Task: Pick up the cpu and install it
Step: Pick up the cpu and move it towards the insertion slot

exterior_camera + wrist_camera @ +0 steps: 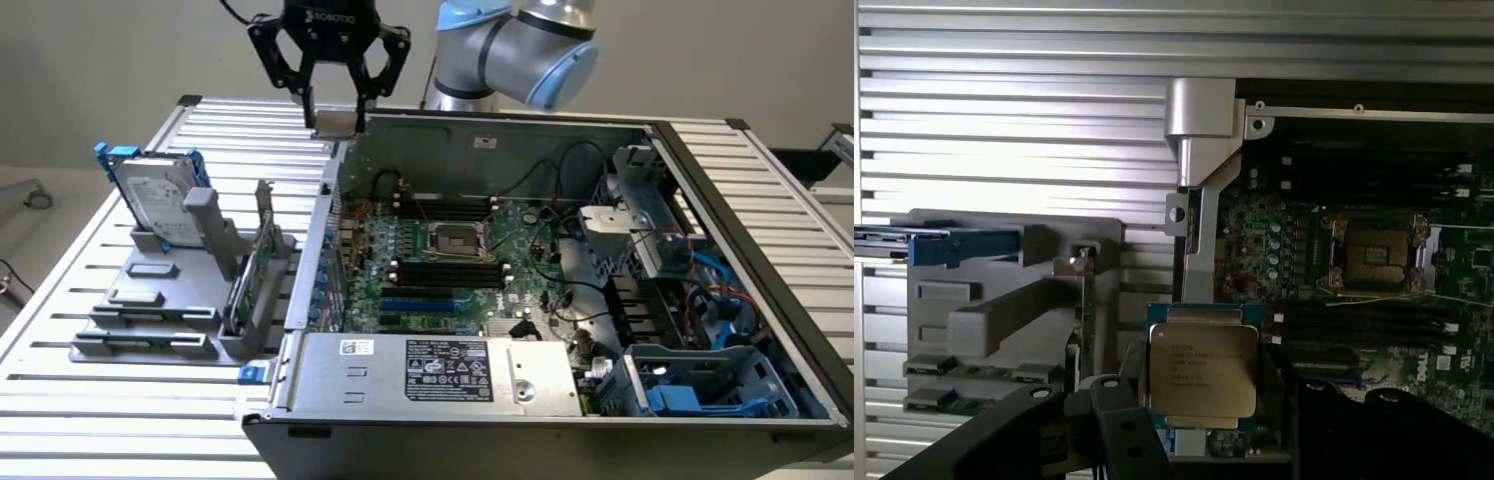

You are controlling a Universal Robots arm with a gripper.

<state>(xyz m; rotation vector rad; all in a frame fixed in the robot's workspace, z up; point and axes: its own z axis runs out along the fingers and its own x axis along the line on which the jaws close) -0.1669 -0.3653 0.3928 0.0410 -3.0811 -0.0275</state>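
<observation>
My pincer [335,110] is clenched on the cpu [1204,370], its jaws set wide on two opposite edges. The chip hangs flat between my fingertips, metal lid toward my wrist, presumably so its underside can meet the socket [1374,255]. That socket lies lower and off to one side, well apart, inside the open case [641,135].
</observation>
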